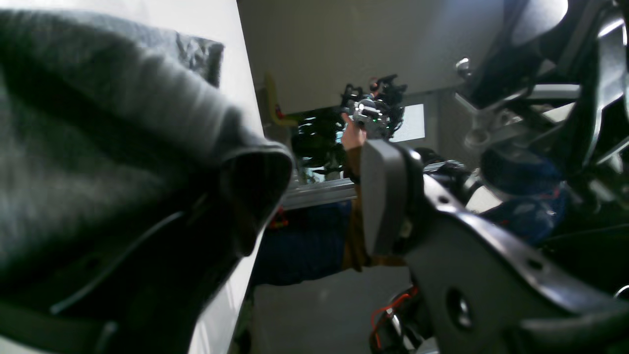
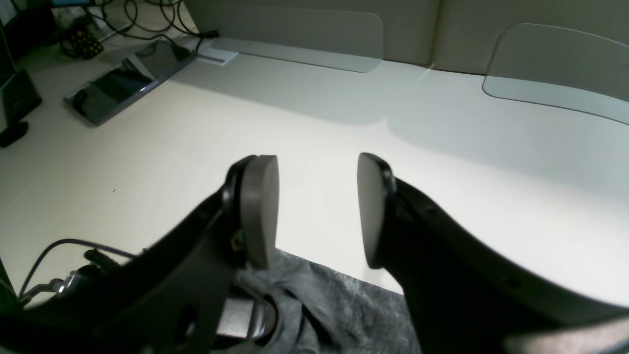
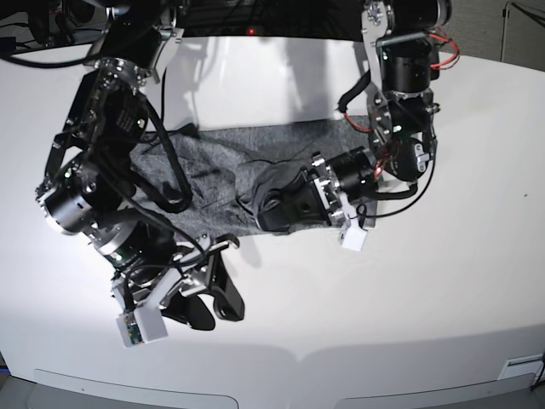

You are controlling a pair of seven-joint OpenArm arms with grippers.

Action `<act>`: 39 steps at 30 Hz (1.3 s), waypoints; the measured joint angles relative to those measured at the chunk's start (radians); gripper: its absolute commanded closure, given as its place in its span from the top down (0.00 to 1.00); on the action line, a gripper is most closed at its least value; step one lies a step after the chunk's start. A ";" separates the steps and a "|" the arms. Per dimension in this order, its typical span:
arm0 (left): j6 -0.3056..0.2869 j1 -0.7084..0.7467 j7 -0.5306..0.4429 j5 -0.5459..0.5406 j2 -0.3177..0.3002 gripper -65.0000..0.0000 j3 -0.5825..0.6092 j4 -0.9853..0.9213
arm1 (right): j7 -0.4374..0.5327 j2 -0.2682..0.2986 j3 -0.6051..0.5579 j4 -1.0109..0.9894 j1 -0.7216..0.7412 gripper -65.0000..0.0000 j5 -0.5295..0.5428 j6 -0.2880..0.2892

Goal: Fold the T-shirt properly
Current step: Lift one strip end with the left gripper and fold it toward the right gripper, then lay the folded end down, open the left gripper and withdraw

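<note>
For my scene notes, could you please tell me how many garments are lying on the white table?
1: the heather-grey knit shirt lies crumpled mid-table between both arms. Parts are hidden beneath the arms.

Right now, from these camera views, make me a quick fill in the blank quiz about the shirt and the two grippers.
1. The T-shirt is heather ____ in colour.
2. The right gripper has its jaws ____, with nothing between them.
3. The shirt lies on a ____ table.
4. In the base view, the left gripper is over the shirt's ____ part.

Missing words: grey; open; white; right
</note>
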 measured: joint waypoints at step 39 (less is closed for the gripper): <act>-0.002 -0.076 -0.032 0.634 -0.148 0.32 0.219 0.354 | 0.077 0.000 0.000 0.000 0.000 0.41 -0.222 0.000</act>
